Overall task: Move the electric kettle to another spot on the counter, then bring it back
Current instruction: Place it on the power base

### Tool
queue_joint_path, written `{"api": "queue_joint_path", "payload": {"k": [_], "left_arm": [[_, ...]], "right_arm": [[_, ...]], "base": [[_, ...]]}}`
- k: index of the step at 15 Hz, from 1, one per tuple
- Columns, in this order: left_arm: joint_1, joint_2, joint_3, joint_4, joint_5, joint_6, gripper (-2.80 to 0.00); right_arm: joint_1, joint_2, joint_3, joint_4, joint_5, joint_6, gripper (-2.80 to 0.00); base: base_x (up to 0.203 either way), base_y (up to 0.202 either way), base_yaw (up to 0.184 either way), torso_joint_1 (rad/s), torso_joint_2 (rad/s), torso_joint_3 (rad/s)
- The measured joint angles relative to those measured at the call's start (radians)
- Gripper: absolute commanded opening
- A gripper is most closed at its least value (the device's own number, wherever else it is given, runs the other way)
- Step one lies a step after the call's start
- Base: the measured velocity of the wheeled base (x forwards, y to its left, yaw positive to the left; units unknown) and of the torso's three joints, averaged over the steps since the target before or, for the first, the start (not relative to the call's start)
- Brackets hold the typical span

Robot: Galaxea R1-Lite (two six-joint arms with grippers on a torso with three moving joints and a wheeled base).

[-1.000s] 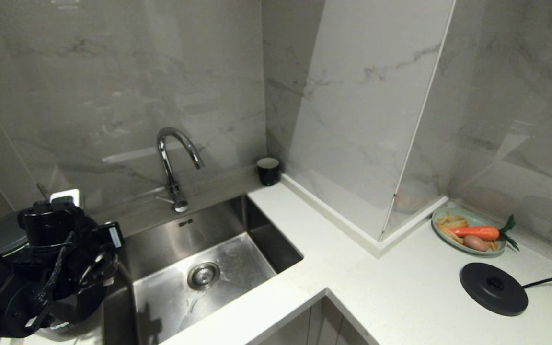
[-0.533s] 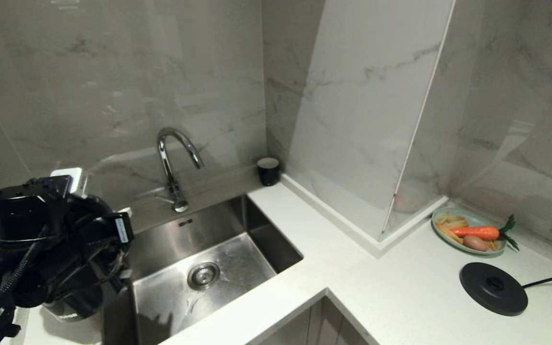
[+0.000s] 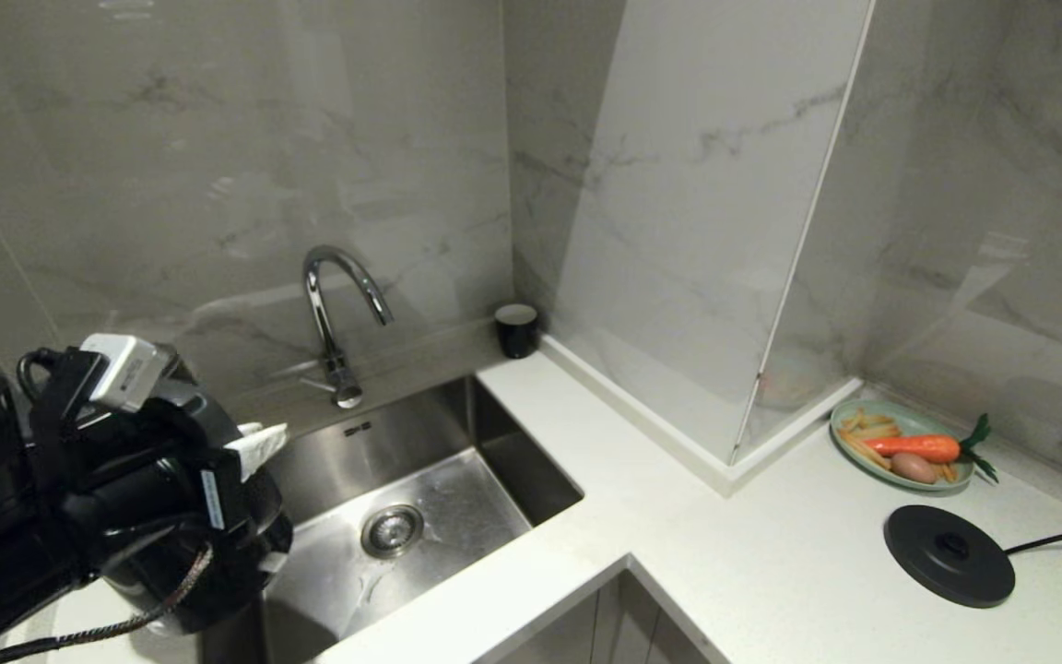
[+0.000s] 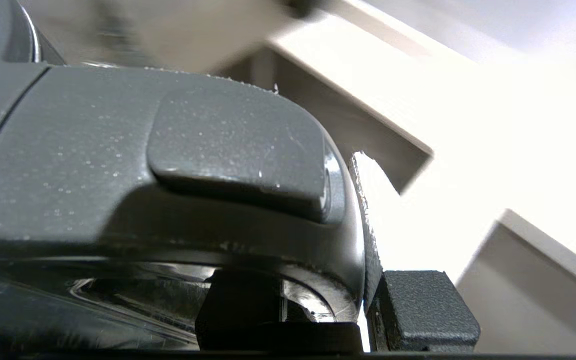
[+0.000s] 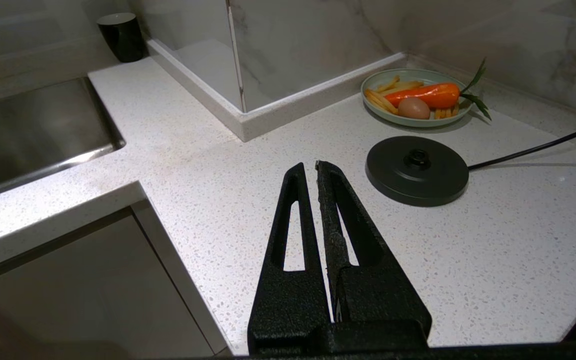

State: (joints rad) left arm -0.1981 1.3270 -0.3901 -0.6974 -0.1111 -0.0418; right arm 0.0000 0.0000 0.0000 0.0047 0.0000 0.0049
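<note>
No text, label, brand or number is legible on anything in these views.

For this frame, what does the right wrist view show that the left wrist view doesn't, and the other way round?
Only the right wrist view: the right gripper, shut and hanging over the counter; the black round base with its cord; the green plate holding a carrot, an egg and fries; the black cup.
Only the left wrist view: the electric kettle handle and thumb lever up close, gripped by the left gripper.
Both: white counter and part of the sink.
</note>
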Motion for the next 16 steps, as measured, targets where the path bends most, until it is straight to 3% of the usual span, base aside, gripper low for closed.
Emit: {"api": "queue_joint_path", "payload": {"k": [3, 16], "left_arm": [[0.003, -0.084, 0.062, 0.041, -0.096, 0.003, -2.80], [0.003, -0.183, 0.103, 0.041, -0.102, 0.015, -2.80]], "right_arm": [[0.000, 0.000, 0.000, 0.000, 0.000, 0.000, -2.80], [0.000, 0.000, 0.000, 0.000, 0.000, -0.001, -2.80]], "base": [[0.000, 0.000, 0.000, 0.000, 0.00, 0.000], [0.000, 0.000, 0.000, 0.000, 0.00, 0.000]]}}
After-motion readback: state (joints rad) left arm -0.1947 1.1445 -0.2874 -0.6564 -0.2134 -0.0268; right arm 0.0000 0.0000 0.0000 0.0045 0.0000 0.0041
